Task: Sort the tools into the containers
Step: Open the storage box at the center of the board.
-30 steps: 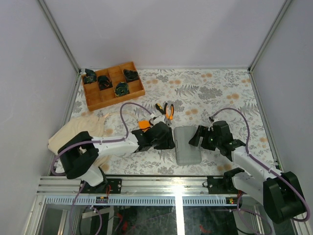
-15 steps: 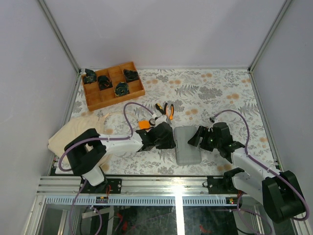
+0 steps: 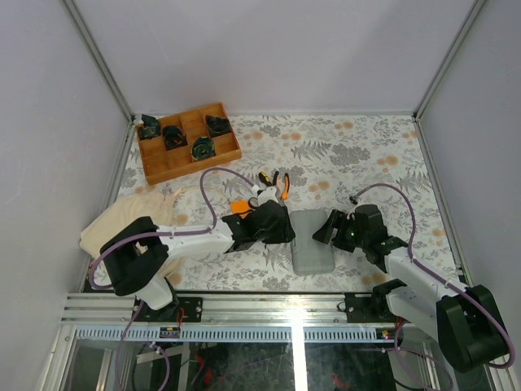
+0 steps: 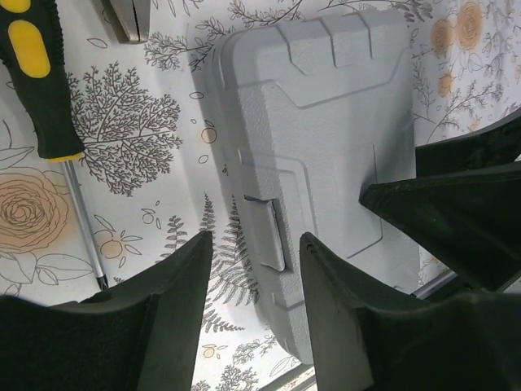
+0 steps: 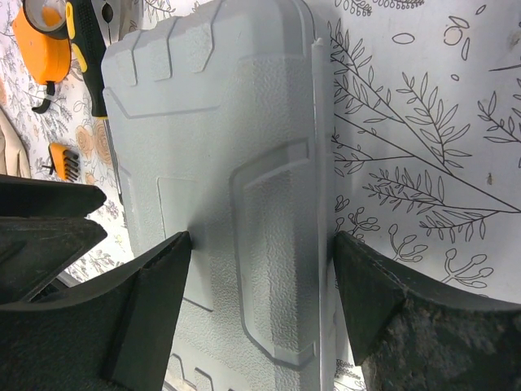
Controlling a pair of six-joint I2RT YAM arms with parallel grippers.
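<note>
1. The grey case [image 3: 312, 244] lies flat on the counter [image 3: 366, 155] between the two arms, and it is closed. No compartment is visible in it.
2. No tool is in the case. The pliers [image 3: 281, 183] lie on the counter behind the case. The black-and-yellow screwdriver [image 4: 37, 81] and the orange tape measure [image 5: 45, 41] lie at its left side, apart from it.
3. The left gripper [image 4: 254, 269] is low at the left edge of the case. Its jaws are apart and hold nothing, and the latch [image 4: 267, 232] sits between them.
4. The right gripper [image 5: 260, 244] is at the opposite side. Its jaws are wide apart and grip the case: one finger is over the lid, the other just beside the edge of the case.
5. In my judgement the task is at its beginning. The step in hand is to release the latch and open the case. After that, all the sorting remains, tool by tool.
</note>
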